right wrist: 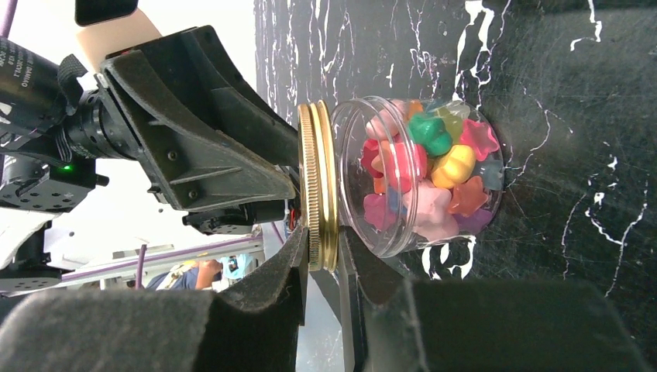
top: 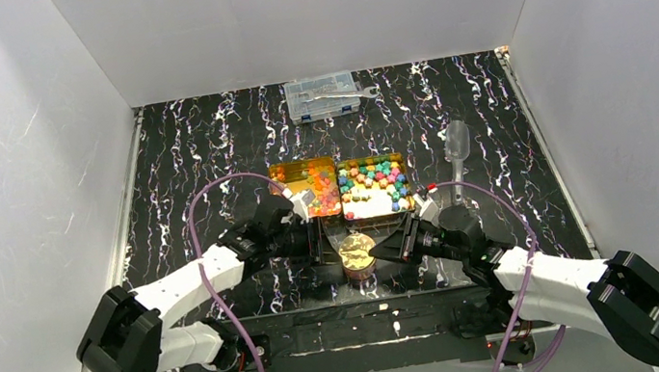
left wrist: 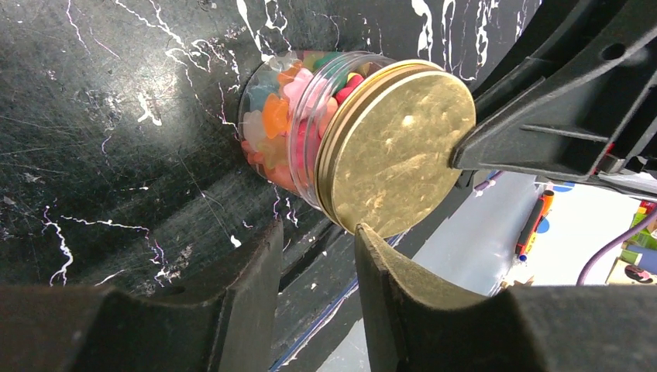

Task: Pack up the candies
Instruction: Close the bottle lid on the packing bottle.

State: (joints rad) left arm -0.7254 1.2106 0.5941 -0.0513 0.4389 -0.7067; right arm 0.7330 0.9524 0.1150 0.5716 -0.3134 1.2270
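The right gripper (right wrist: 321, 242) was clamped on the rim of the gold lid (right wrist: 318, 155), while the left gripper (left wrist: 318, 231) stood narrowly parted just beside that lid with nothing between its jaws. We judged that any twist could therefore spin or tip the unheld jar (right wrist: 472, 225) and spill the candies (right wrist: 434, 167) packed inside. The jar stood upright at the middle of the table's (top: 206, 164) near edge with the two candy trays (top: 301, 162) just behind it, so we saw free room only toward the table's left and right edges and behind the trays.
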